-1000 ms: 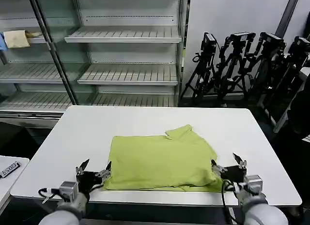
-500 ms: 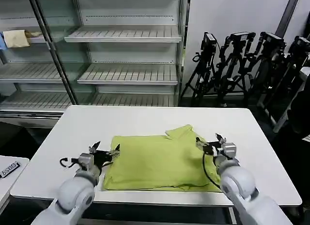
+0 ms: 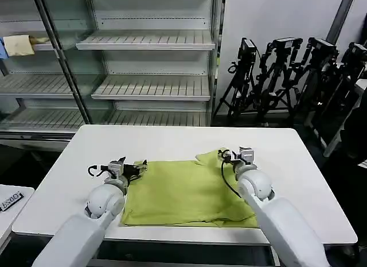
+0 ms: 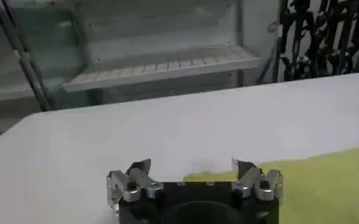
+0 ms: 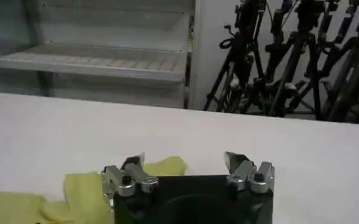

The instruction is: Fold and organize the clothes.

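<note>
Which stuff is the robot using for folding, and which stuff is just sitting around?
For the job:
- green T-shirt, lying on the white table
- left hand, open at the shirt's far left corner
- right hand, open by the far right sleeve

Just sitting around:
- yellow cloth on the shelves
- camera tripods

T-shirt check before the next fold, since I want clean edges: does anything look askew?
Yes. On the T-shirt, a sleeve-like flap pokes out past the far edge near the right gripper, breaking the rectangle. The left gripper hovers open at the far-left corner.
</note>
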